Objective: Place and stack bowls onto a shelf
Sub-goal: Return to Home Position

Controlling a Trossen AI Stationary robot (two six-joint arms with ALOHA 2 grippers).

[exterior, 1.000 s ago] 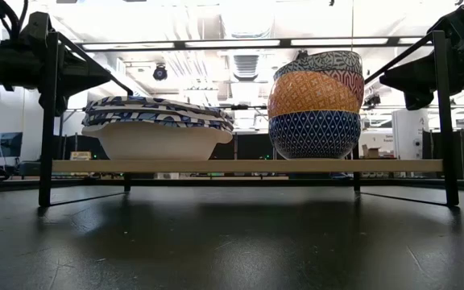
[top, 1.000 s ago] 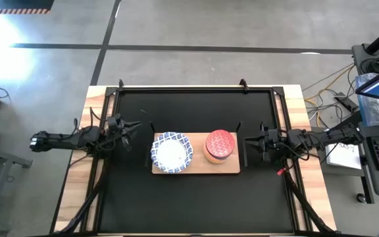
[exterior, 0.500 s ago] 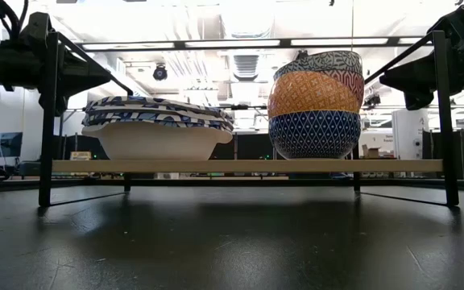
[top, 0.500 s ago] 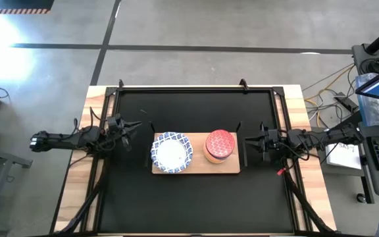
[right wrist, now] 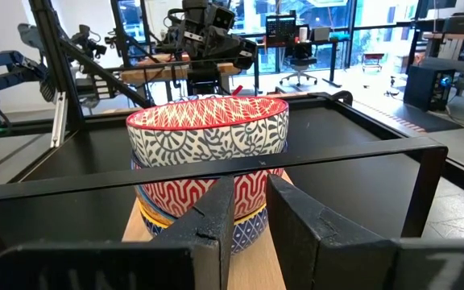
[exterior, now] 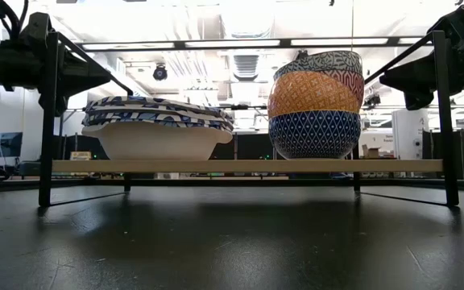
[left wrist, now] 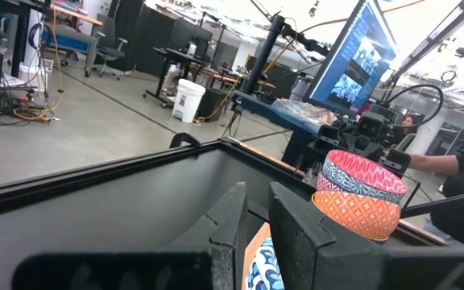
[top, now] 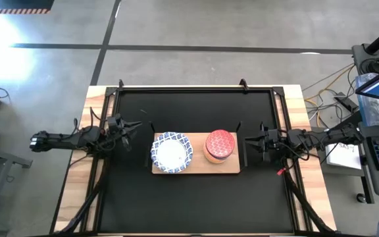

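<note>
Nothing moved: bowls [top: 220, 145] stacked on your shelf [top: 196, 168] above the black bench [top: 196, 201], lit lab [exterior: 248, 68] beyond; left hand [top: 137, 126], right hand [top: 248, 140] flank it, clenched empty.

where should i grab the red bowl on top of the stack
I'd take the red bowl by its rim, one finger inside and one outside, coming down from above. It sits upright and open on top of the stack, so the rim is free while its base is nested.
</note>
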